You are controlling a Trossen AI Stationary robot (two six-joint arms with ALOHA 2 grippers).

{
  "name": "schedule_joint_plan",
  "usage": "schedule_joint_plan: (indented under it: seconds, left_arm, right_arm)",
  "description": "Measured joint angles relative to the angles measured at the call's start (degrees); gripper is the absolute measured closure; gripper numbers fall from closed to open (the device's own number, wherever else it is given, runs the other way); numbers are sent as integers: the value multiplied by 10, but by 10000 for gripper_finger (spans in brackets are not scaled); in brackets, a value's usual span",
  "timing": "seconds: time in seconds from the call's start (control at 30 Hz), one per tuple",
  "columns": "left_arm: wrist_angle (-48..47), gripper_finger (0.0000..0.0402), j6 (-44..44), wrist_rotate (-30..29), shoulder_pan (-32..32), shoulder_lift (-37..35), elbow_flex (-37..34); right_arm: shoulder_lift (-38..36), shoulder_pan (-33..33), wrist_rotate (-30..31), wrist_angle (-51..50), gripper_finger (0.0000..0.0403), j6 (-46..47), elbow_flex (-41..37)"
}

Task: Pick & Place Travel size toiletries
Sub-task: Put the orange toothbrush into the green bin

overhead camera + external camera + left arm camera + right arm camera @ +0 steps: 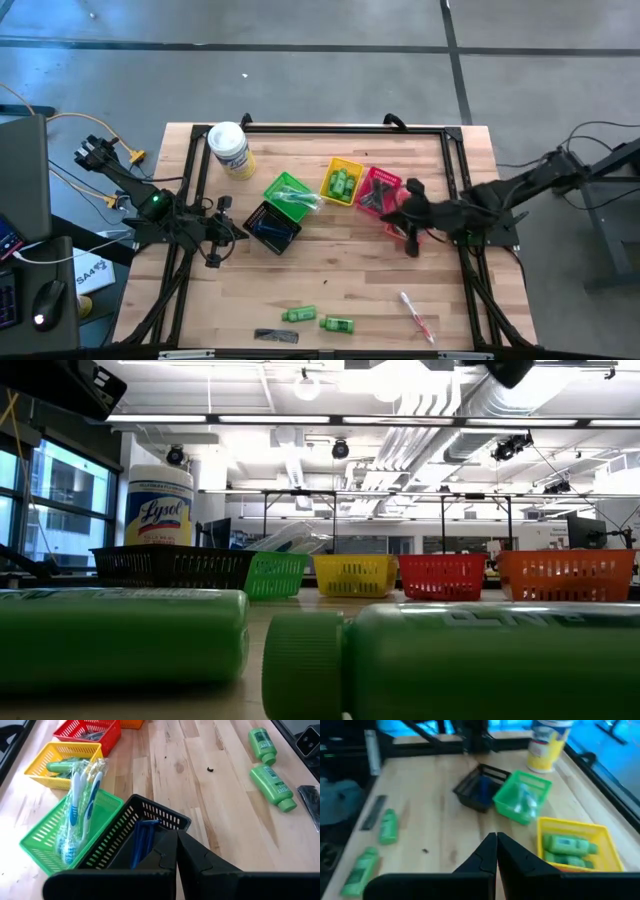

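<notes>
Now, both jaws shut tight, holding nothing. Next, maybe grab a green bottle (298,315) around its middle: light, hard, smooth, probably rolls on tabletop (350,270).

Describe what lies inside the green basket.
The green basket holds clear-wrapped toothbrushes with blue-and-white handles, leaning against its rim. Their lower ends and the basket floor are hidden.

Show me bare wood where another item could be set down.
Freest: the open wooden tabletop between the row of small plastic baskets and the two green mini bottles near the front edge. Also free: the back right corner behind the red basket. Crowded: the basket row from the black basket to the red one.
</notes>
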Motion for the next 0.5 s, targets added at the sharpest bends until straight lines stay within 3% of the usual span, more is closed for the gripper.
schedule_joint_plan:
  seconds: [0.27,0.5]
  left_arm:
    - [0,402,0,0,0,0,0]
    - [0,401,0,-1,0,0,0]
  right_arm:
    - [-67,83,28,112,399,-8,-131]
    - [-48,94,9,244,399,-6,-219]
